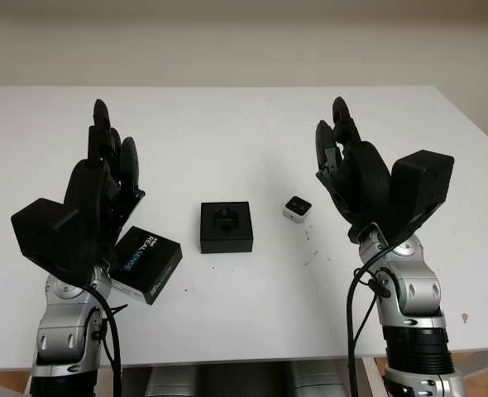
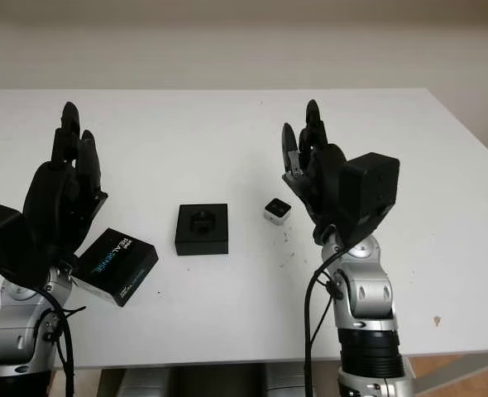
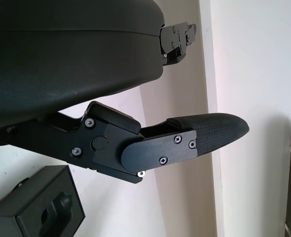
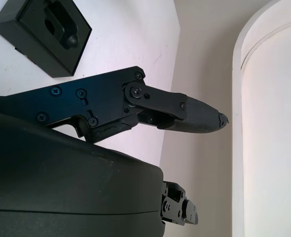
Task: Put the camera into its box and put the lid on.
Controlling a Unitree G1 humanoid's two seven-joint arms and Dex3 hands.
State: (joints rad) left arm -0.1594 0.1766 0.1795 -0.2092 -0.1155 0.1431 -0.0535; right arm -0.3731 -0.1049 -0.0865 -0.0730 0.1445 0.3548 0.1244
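My left hand [image 1: 103,178] and right hand [image 1: 351,169] hang raised over the white bench [image 1: 244,124], both open and holding nothing. The small camera [image 1: 297,208] sits just right of the open black box [image 1: 226,227]; the lid [image 1: 147,263] lies at left, partly under my left arm. I judge the camera could skid away from thick fingers. The wrist views reveal the box's moulded recess up close.

Matt black box [image 1: 226,227], perhaps foam-lined; smooth white table [image 1: 252,132].
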